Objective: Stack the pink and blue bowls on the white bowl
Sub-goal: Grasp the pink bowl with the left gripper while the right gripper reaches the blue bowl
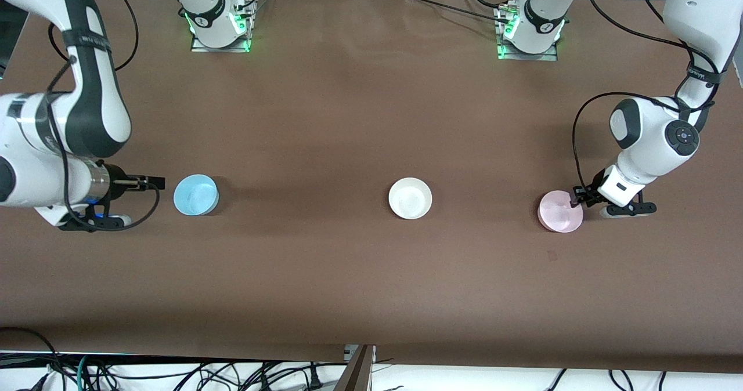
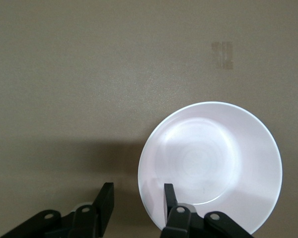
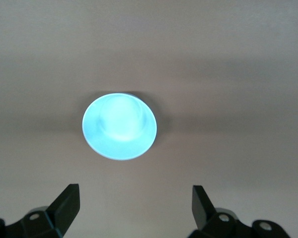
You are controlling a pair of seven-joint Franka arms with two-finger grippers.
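Left hand point(image 1: 576, 198) low at right of frame, fingers open astride rim of pink bowl point(image 1: 560, 211). Right hand point(image 1: 155, 182) open beside blue bowl point(image 1: 195, 194), at left. White bowl point(image 1: 410, 198) at centre of desk point(image 1: 371, 286).

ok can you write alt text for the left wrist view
The left hand is open around the rim of a pale pink bowl, one finger inside it and the other outside, on a plain brown table.
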